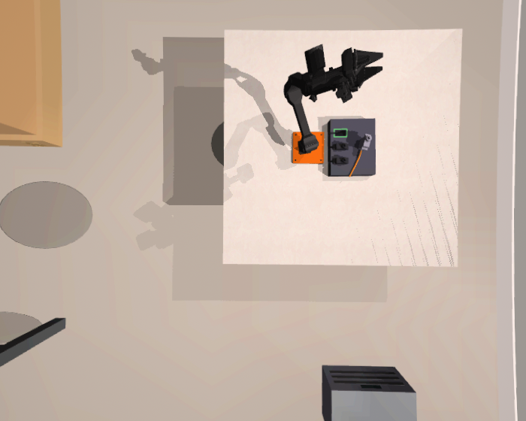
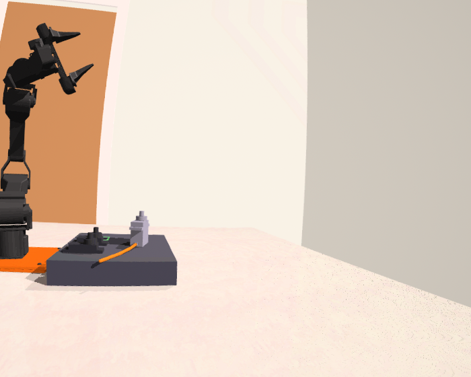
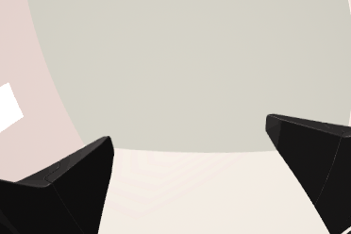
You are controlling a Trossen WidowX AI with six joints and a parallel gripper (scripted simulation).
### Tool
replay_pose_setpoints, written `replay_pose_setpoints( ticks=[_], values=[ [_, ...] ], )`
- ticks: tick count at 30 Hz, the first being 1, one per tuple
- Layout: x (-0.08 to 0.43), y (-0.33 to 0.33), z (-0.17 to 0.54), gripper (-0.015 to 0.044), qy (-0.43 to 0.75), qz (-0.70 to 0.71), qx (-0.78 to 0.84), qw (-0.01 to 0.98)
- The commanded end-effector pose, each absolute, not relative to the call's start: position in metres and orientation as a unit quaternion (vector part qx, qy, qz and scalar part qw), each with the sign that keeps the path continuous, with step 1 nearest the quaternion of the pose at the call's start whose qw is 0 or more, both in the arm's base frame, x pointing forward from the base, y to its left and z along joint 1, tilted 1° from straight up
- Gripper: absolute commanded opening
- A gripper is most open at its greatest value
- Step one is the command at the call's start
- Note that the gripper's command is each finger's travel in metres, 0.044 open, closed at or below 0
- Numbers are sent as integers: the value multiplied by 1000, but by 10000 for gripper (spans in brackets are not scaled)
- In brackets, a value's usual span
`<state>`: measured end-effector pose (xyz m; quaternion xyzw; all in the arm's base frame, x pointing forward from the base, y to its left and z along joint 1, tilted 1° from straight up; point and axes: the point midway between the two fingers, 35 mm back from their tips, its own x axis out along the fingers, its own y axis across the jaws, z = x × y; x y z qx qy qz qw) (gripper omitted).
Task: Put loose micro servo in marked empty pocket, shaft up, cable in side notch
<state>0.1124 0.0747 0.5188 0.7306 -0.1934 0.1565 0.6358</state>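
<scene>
The loose micro servo [image 1: 366, 140] [image 2: 139, 233] is light grey and stands upright on top of the dark deck [image 1: 363, 165] [image 2: 147, 273], near its right side, with its output shaft pointing up. Its orange cable [image 1: 355, 163] [image 2: 118, 254] runs over the deck toward the near edge. The marked pocket [image 1: 340, 133] has a green outline and is empty, at the deck's far left; in the exterior view it is mostly hidden. My gripper [image 1: 382, 62] [image 2: 86, 49] [image 3: 192, 135] is wide open and empty, high above the table and away from the servo.
Two black servos [image 1: 340, 146] [image 1: 340, 160] sit in the deck beside the marked pocket and stick up a little. The arm's base stands on an orange plate [image 1: 317, 158] [image 2: 33, 265] just left of the deck. The pale table top [image 1: 299, 217] [image 2: 268, 324] surrounds them.
</scene>
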Motion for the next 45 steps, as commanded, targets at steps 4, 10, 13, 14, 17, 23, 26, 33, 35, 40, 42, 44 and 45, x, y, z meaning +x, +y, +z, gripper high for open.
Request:
replay_pose_setpoints(
  ticks=[4,10,13,14,17,23,26,33,35,40,42,44,45],
  values=[
    [115,43,525,440,-203,139,721,648],
    [119,24,524,440,-196,132,720,652],
    [122,14,525,440,-200,123,715,659],
    [123,10,524,440,-199,120,714,660],
    [127,2,522,440,-192,117,711,667],
    [135,-18,519,440,-193,94,699,682],
    [139,-27,518,440,-192,85,692,690],
    [151,-45,511,440,-184,65,685,702],
    [154,-51,509,440,-182,56,680,708],
    [164,-64,503,440,-174,32,664,726],
    [168,-69,500,440,-170,22,657,734],
    [173,-74,497,440,-164,12,650,742],
    [175,-77,496,440,-162,7,646,746]
  ],
)
